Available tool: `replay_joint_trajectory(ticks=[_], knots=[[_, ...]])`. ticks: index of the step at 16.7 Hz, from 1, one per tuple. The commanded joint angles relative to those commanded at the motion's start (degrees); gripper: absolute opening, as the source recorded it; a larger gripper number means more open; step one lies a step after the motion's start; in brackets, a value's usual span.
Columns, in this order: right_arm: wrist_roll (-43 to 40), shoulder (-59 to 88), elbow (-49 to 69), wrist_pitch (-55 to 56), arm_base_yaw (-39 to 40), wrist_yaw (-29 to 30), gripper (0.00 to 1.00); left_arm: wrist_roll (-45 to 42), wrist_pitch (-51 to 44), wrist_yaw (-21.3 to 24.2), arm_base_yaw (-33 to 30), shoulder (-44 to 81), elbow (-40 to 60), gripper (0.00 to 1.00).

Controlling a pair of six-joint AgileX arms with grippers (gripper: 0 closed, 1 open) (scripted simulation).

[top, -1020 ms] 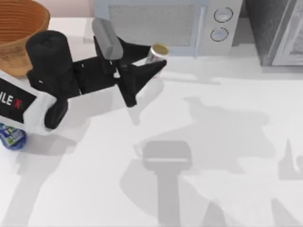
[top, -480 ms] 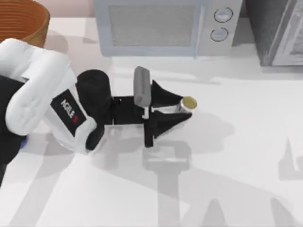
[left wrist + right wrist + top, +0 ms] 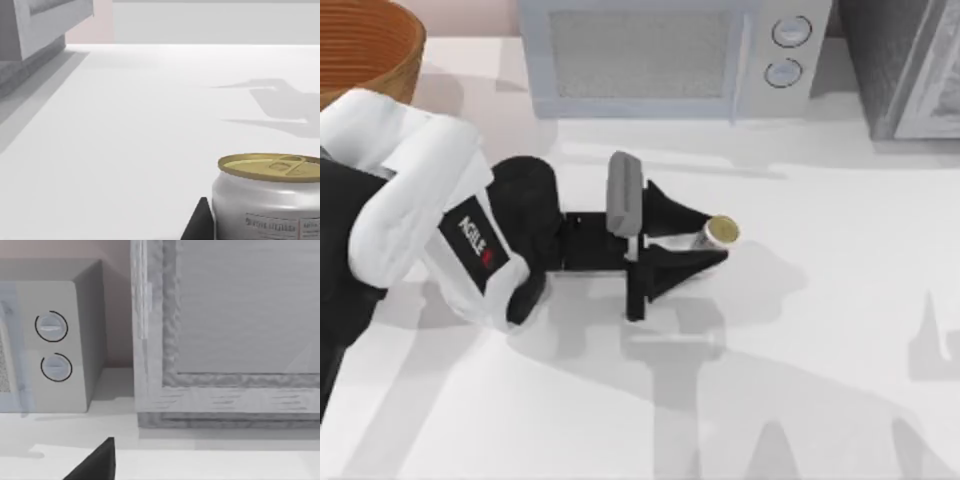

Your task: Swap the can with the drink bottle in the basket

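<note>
Basket (image 3: 380,45): the orange-brown wicker basket is seen at the far left corner of the table in the top view, partly cut by the frame and partly covered by the left arm; only ribbed inside wall is visible, and what lies in it cannot be told.

Left arm: the white and black arm is stretched from the left edge toward the middle of the table (image 3: 840,300), lying low, with the wrist pointed to the right.

Left gripper (image 3: 698,238): it is placed at the middle of the table, in front of the microwave (image 3: 670,55); its two black fingers (image 3: 672,212) are closed narrowly on the can, one on the far side and one on the near side.

Can (image 3: 718,233): it is held between the left fingers near the table's middle, well apart from the basket; its dull gold top is seen from above.

Left wrist view: the can (image 3: 267,200) is shown close up, upright, with gold lid, pull tab and pale label print; a black fingertip (image 3: 197,222) is seen just beside it, with bare table beyond.

Right gripper (image 3: 95,462): a dark finger is seen in the right wrist view, faced toward the microwave's two dials (image 3: 52,347) and a grey cabinet (image 3: 230,335); whether its fingers are wide or narrow cannot be told.
</note>
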State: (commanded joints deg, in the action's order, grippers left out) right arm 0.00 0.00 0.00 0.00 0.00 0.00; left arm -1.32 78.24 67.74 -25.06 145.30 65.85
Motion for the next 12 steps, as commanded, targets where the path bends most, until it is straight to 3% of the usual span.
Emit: replay_joint_trajectory(ticks=[12], knots=[[0.00, 0.00, 0.00, 0.00, 0.00, 0.00, 1.00, 0.00, 0.00, 0.00, 0.00, 0.00, 0.00, 0.90]])
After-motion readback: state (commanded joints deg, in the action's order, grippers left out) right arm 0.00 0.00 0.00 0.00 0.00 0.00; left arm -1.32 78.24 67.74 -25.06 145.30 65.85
